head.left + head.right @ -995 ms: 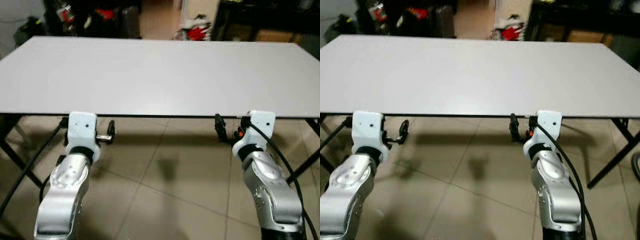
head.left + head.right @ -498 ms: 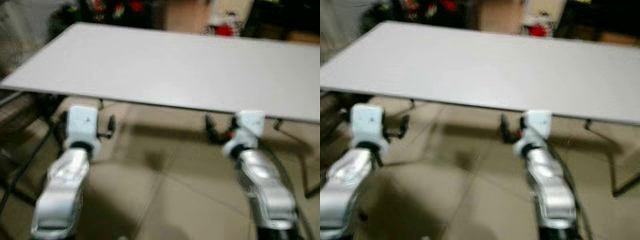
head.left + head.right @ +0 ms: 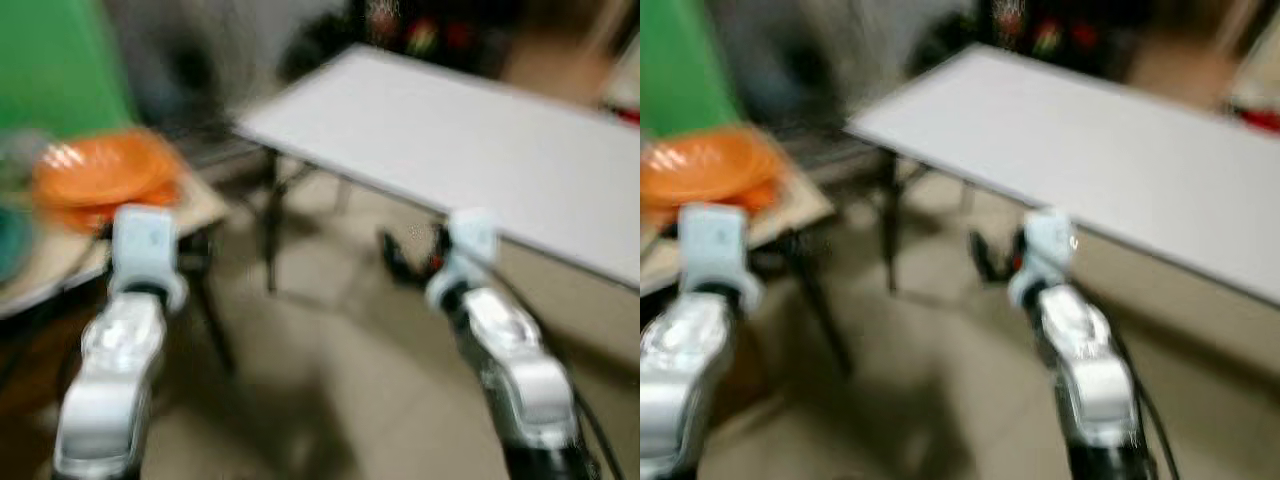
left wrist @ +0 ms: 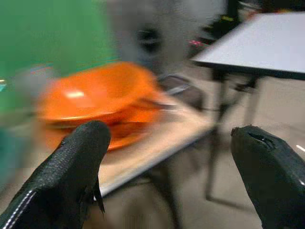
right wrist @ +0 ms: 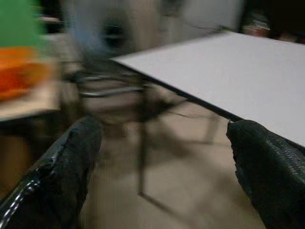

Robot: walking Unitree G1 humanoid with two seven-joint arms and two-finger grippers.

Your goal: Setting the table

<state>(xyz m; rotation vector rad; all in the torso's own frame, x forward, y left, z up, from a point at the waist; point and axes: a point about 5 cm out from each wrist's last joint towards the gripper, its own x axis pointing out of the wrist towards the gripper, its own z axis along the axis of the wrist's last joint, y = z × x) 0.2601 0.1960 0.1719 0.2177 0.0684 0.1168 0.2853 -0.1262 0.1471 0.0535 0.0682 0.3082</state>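
A stack of orange dishes (image 3: 105,175) sits on a small tan side table (image 3: 60,262) to my left; the picture is blurred. In the left wrist view the orange dishes (image 4: 100,95) lie ahead of my left gripper (image 4: 171,152), which is open and holds nothing. My right gripper (image 3: 410,255) is held higher than the top of the long white table (image 3: 480,130), just short of its near edge, over the floor. It is open too, with nothing between its fingers (image 5: 71,162). Both arms are held in front of me.
A green panel (image 3: 55,60) stands behind the side table, and something teal (image 3: 8,235) lies at its left end. Black legs (image 3: 272,215) carry the white table's corner. Dark clutter (image 3: 420,30) lies beyond the table. Tiled floor (image 3: 330,370) lies between the two tables.
The camera has swung left: the white table has slid to the right of the picture, and the side table with orange dishes has come into view. Both arms have moved a little.
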